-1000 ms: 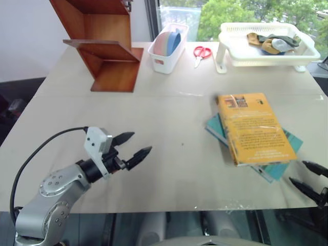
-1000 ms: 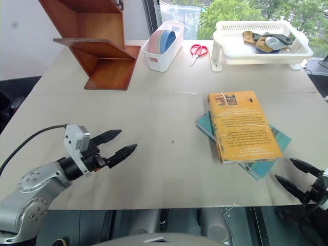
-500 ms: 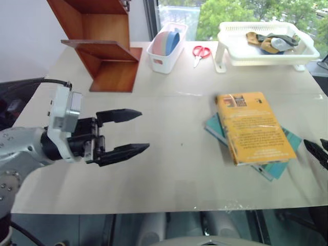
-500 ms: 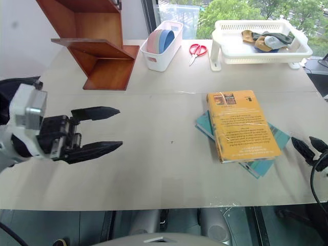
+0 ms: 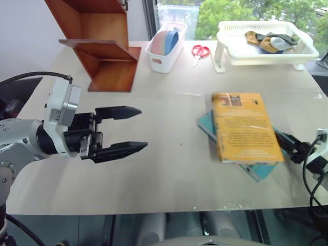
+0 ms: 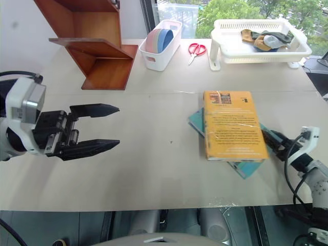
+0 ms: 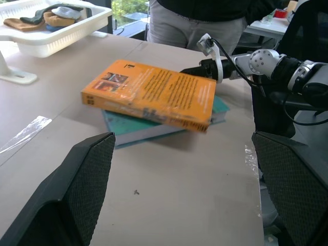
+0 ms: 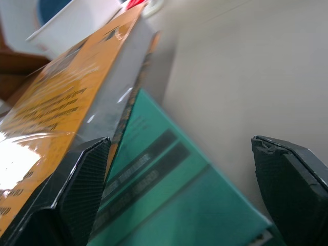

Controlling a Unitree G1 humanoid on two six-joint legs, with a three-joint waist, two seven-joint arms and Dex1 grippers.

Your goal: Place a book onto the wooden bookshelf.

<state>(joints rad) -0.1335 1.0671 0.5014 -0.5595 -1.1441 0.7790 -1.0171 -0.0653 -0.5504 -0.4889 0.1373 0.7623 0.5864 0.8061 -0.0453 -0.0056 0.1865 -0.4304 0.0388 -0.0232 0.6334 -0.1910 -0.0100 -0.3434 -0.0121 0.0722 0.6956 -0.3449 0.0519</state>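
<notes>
The yellow-orange book (image 5: 243, 125) lies on top of a teal-blue book (image 5: 259, 171) at the right of the table. My right gripper (image 5: 287, 144) is level at the stack's right edge, open, with one finger by the orange cover's edge and the other out over the table; the wrist view shows the gripper (image 8: 179, 143) with the teal cover between its fingers. The wooden bookshelf (image 5: 102, 46) stands at the far left corner. My left gripper (image 5: 143, 128) hovers open and empty over the left of the table, pointing toward the books (image 7: 154, 92).
A white bin (image 5: 166, 46) holding pink and blue plates stands beside the shelf. Red scissors (image 5: 201, 52) lie next to it. A white tray (image 5: 266, 48) of cloth items is at the far right. A person (image 7: 195, 20) stands past the table's right edge.
My right gripper came in from the table's right edge to the books, and the stack slid left and turned straighter. The left gripper rose and turned early on, then held still.
</notes>
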